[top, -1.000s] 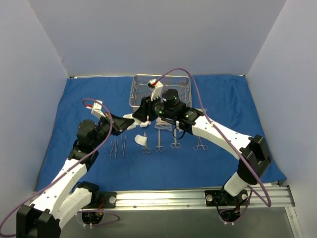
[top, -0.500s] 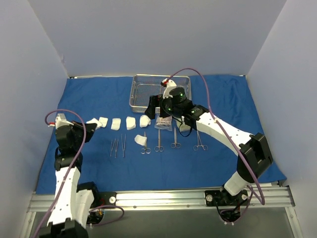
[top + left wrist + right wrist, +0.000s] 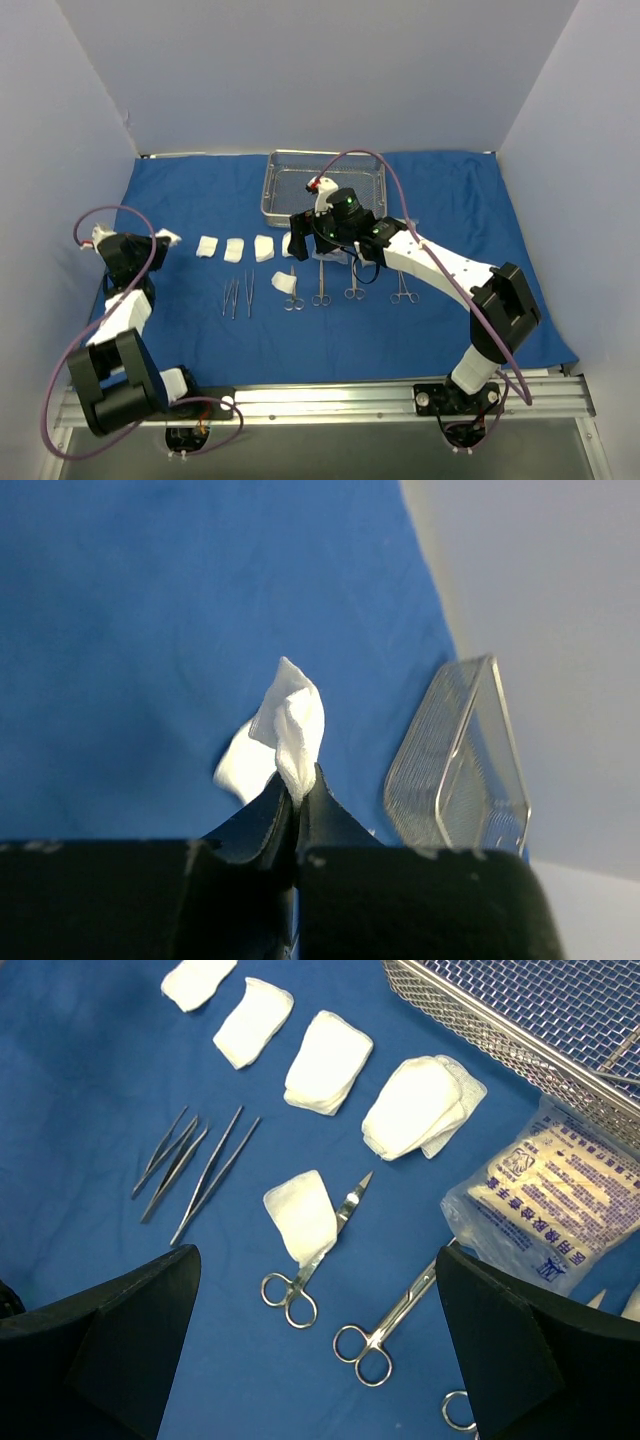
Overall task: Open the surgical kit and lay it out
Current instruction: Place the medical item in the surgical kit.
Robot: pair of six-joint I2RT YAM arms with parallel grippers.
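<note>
left arm (image 3: 125, 310) far to the left, jaws tight together; right arm (image 3: 440, 263) at centre, jaws wide apart

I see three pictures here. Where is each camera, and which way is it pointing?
Top external: fixed above and behind the arms, looking down on the blue cloth; the left arm and right arm show, bases nearest.
Left wrist: on the left arm, looking past its shut fingers, which pinch a gauze pad above the cloth.
Right wrist: on the right arm, looking down between its open fingers at scissors, tweezers and a packet.
Shared: the wire tray appears in all three views.
</note>
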